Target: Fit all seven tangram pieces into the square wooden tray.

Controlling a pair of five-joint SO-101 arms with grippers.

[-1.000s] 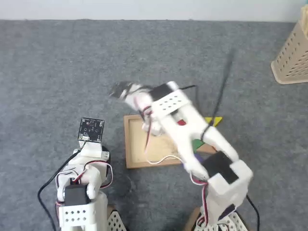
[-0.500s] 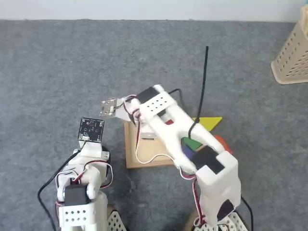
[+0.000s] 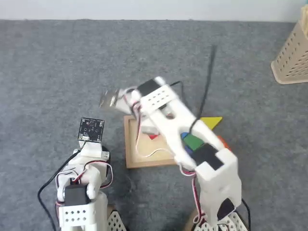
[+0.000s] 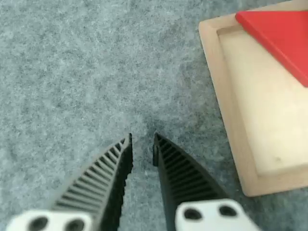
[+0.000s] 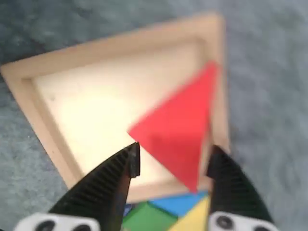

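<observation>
The right arm [image 3: 178,125] spans the tray [image 3: 128,144] from above. Inside, a red triangle [image 5: 178,139] seems to overlap one wall; elsewhere its floor is bare. The bench [image 3: 57,62] to the left lies open.

Square wooden tray [image 5: 96,45], pale, shallow, raised rim, floor mostly bare. Red triangle [image 5: 180,134] in tray now, big piece, long edge and one corner overlapping rim; flat or tilted, cannot tell. Green piece [image 5: 147,217], blue piece [image 5: 185,202], yellow triangle [image 5: 195,219] bunched together, just outside tray's edge. Orange piece [image 3: 222,142] beside them, half hidden, also outside tray.
</observation>
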